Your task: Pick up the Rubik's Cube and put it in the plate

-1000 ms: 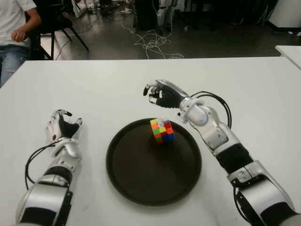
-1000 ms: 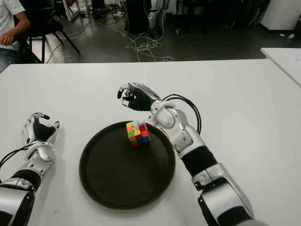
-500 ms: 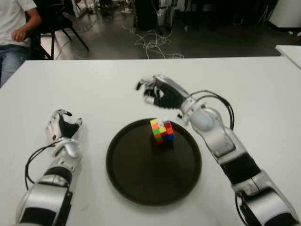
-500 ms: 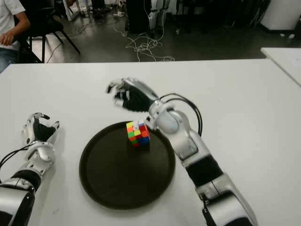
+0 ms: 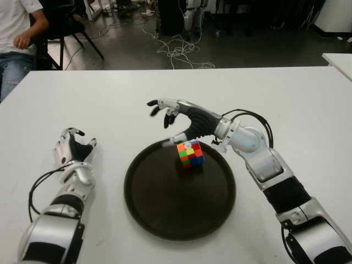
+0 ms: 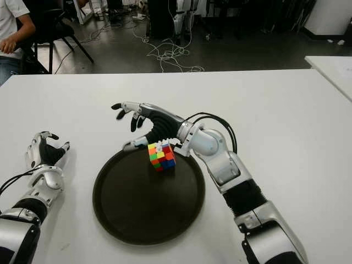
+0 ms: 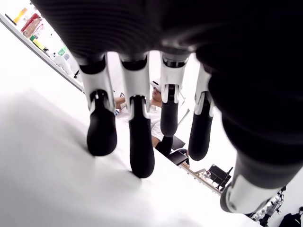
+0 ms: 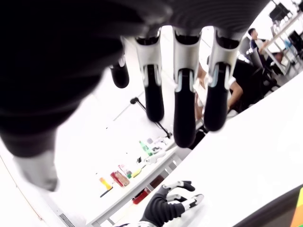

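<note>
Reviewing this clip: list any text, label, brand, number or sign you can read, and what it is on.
None is readable.
Rubik's Cube in the plate: coloured stickers only, no lettering.
Bottles on a far shelf in the right wrist view: labels too small to read.

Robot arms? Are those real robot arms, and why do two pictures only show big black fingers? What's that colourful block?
Yes, they belong to a human-shaped robot. Two pictures come from cameras in its head, looking down at a white table. The other two come from cameras on its wrists, so close that you mostly see its own fingers. The colourful block is a Rubik's Cube. It sits inside a round dark plate, near the far rim. The right hand shows just beyond the cube with its fingers spread, holding nothing. The left hand shows to the left of the plate, also holding nothing. A person sits in the background.
</note>
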### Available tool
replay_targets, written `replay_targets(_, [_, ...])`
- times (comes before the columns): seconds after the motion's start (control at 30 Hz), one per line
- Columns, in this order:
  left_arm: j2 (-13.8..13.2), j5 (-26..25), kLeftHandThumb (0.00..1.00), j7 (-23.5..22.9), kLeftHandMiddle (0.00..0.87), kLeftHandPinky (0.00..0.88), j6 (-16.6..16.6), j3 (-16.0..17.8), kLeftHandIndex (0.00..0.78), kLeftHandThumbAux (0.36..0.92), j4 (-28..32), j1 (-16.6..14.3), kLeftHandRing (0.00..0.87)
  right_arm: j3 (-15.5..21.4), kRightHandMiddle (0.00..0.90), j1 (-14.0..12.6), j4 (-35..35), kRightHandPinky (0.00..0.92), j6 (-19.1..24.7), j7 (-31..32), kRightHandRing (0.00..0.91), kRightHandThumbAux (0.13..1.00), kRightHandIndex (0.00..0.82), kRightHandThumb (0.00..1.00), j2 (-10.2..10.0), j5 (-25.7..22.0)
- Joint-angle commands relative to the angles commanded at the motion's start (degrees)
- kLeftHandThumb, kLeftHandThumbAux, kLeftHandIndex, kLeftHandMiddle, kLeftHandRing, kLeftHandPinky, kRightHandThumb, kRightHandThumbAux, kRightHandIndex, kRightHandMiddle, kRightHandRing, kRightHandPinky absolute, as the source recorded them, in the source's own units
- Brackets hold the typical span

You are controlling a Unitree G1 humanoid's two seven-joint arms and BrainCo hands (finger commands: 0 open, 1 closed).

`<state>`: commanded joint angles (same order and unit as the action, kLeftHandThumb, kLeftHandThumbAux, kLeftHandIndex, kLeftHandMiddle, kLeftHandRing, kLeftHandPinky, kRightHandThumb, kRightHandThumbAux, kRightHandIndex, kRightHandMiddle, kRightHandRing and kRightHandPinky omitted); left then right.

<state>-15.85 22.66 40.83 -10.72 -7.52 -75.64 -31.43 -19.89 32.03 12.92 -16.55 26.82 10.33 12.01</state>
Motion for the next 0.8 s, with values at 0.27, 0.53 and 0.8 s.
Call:
replay_targets(0.27, [0.07,-0.44,0.701,-0.16,0.218,0.252,-0.12,0.4,0.412,0.709,-0.04,-0.07,0.23,1.22,0.0,-0.11,3.16,0.004,-3.93,-2.37,0.002,0.53,0.0,0.0,-0.46,0.03])
replay_targets(0.53, [0.21,-0.58,0.701,-0.01,0.23,0.256,0.26,0.75,0.412,0.709,-0.13,-0.21,0.238,6.62,0.0,1.75,9.92,0.0,-10.32,-4.2,0.0,0.528,0.0,0.0,1.89,-2.54])
replay_targets(0.8, [0.34,-0.84,0.704,0.1,0.233,0.237,-0.14,1.2,0.414,0.708,-0.01,-0.2,0.231,11.31,0.0,3.03,18.85,0.0,-16.49,-11.73,0.0,0.579,0.0,0.0,5.61,0.13])
